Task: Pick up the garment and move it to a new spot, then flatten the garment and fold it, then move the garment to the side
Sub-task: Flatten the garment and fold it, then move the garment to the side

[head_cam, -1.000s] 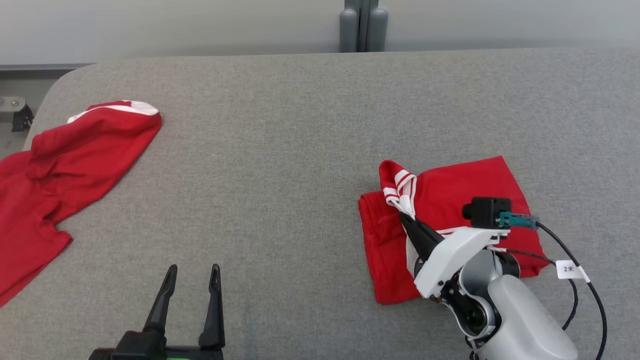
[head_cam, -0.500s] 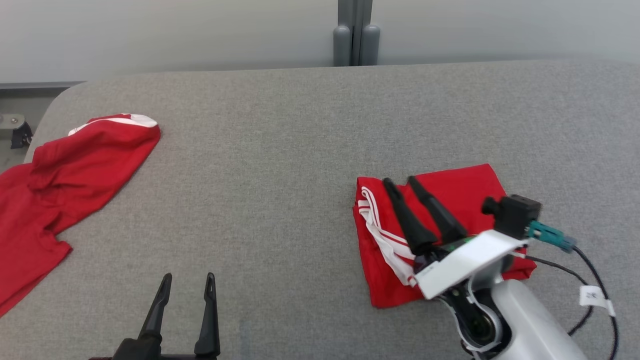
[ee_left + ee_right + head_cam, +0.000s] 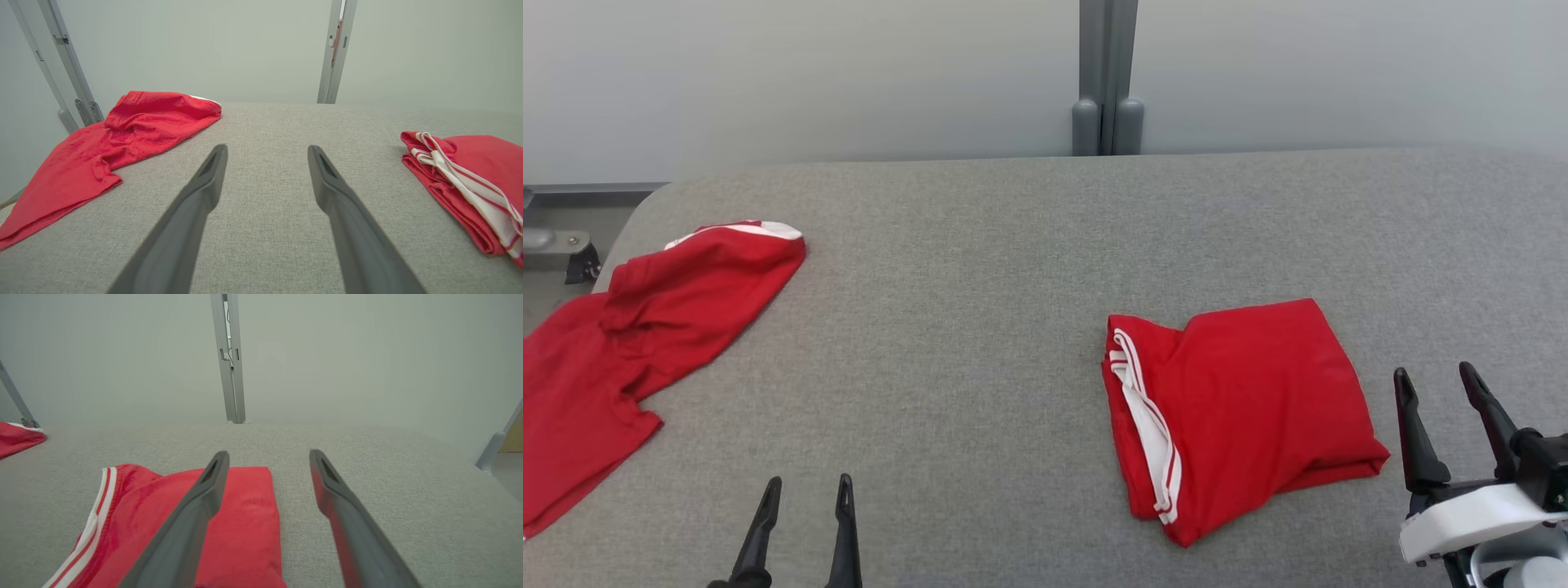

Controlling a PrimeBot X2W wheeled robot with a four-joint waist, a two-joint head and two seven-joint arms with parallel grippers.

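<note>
Having let go of the folded red garment (image 3: 1241,408), the right gripper (image 3: 1434,371) now stands wide open and empty just right of it on the grey table (image 3: 980,269); the left gripper (image 3: 809,480) hangs open, empty.

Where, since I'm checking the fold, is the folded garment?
Head view: the folded garment lies right of centre on the table, just left of the right gripper.

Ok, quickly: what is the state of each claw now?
Left claw: open, holding nothing.
Right claw: open, holding nothing, beside the folded garment.
</note>
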